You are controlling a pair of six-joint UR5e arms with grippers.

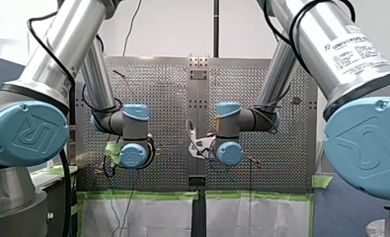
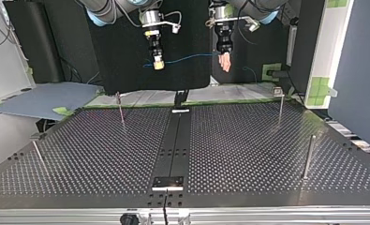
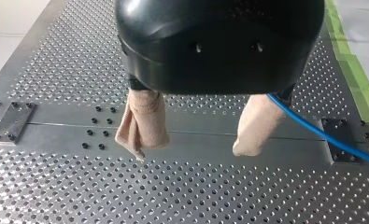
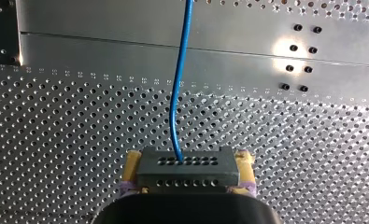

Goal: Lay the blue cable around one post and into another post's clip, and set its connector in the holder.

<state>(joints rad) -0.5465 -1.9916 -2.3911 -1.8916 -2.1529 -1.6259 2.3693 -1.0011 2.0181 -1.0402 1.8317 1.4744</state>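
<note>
Right gripper (image 4: pixel 188 161) clamped on connector (image 4: pixel 188 173), blue cable (image 4: pixel 174 107) runs past left gripper (image 3: pixel 191 150), spread apart, both above table (image 3: pixel 56 186) middle.

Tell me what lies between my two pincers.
Only the blue cable, strung through the air between my right pincer and my left pincer. The top view shows it, high above the table.
</note>
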